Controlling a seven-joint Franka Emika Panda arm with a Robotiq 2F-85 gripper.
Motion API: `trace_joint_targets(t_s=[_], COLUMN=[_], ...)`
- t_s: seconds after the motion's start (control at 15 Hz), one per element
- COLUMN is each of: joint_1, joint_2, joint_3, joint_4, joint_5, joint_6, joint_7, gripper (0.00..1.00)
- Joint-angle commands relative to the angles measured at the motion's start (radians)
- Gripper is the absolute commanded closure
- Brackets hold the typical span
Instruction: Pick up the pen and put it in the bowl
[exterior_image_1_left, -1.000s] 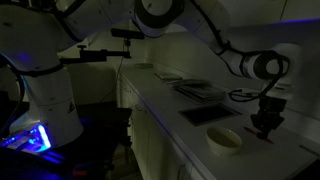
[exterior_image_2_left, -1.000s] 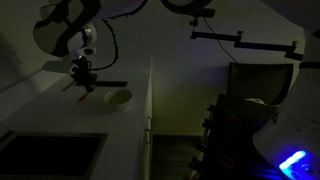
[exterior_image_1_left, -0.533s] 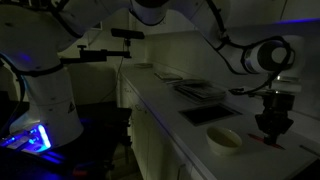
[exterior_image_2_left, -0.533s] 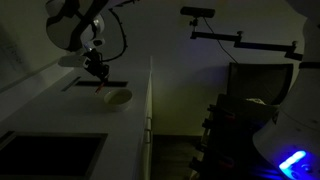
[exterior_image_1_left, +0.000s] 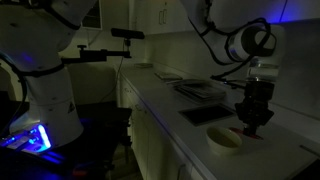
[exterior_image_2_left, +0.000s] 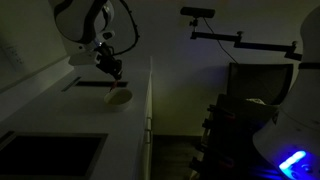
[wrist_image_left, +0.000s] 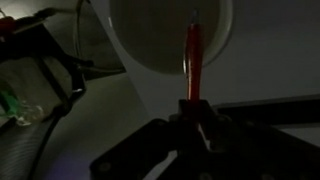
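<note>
The scene is dark. My gripper (wrist_image_left: 192, 110) is shut on a red pen (wrist_image_left: 192, 62) that points out from the jaws over the pale cream-white round bowl (wrist_image_left: 150, 35) in the wrist view. In both exterior views the gripper (exterior_image_1_left: 254, 124) (exterior_image_2_left: 113, 76) hangs beside the bowl (exterior_image_1_left: 222, 140) (exterior_image_2_left: 119, 98), on its wall side. The pen is hard to make out in the exterior views.
A dark flat rectangular tray (exterior_image_1_left: 208, 114) lies on the white counter behind the bowl. More flat items (exterior_image_1_left: 198, 90) lie farther back. Cables (wrist_image_left: 50, 65) show at the left of the wrist view. A dark sink-like recess (exterior_image_2_left: 45, 155) sits in the counter.
The gripper has carried the pen up and across the counter, closer to the bowl.
</note>
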Motion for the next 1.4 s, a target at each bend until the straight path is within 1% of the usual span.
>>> trace_joint_targets(t_s=[0.0,0.2,0.47,0.53,0.67,0.87,0.93,1.0,1.2,1.27,1.33], joint_1=[0.013,0.023,0.049,0.048,0.038,0.032,0.022,0.018,0.011,0.002,-0.009], joint_2=[-0.130,-0.167,-0.141,-0.131,-0.114,-0.091,-0.087,-0.084,-0.086,-0.097,-0.106], joint_3=[0.015,0.032,0.047,0.056,0.079,0.094,0.104,0.109,0.113,0.117,0.123], joint_4=[-0.181,-0.246,-0.243,-0.237,-0.223,-0.204,-0.201,-0.200,-0.207,-0.216,-0.224], joint_5=[-0.063,-0.116,-0.216,-0.230,-0.234,-0.223,-0.207,-0.201,-0.192,-0.184,-0.172], joint_6=[0.049,0.051,0.023,0.021,0.023,0.025,0.031,0.039,0.059,0.070,0.083], joint_7=[0.067,0.123,0.273,0.291,0.303,0.308,0.290,0.282,0.288,0.278,0.262], gripper=[0.96,0.96,0.96,0.96,0.96,0.96,0.60,0.59,0.38,0.30,0.23])
